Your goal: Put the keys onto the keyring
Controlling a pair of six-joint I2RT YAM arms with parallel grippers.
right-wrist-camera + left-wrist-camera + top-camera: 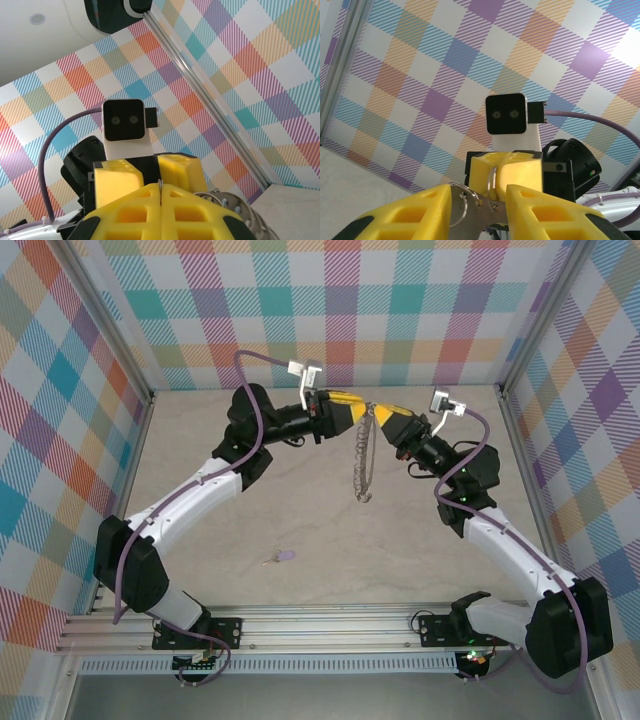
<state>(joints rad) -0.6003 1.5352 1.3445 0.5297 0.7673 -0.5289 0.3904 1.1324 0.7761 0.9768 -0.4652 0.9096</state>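
The keyring [362,465] hangs as a thin grey hoop with silvery links, held up between both grippers above the table's far middle. My right gripper [388,420] is shut on its wire, which shows as a thin edge between the closed yellow fingers [160,187]; fringe links [235,205] stick out to the right. My left gripper [352,415] faces it. A flat silvery key spans the gap between its fingers [479,195] and touches both. The lilac key [283,557] lies alone on the table, nearer the arm bases.
Checked walls close in the beige table [200,470] on three sides. An aluminium rail [320,625] runs along the near edge by the arm bases. Purple cables loop off both wrists.
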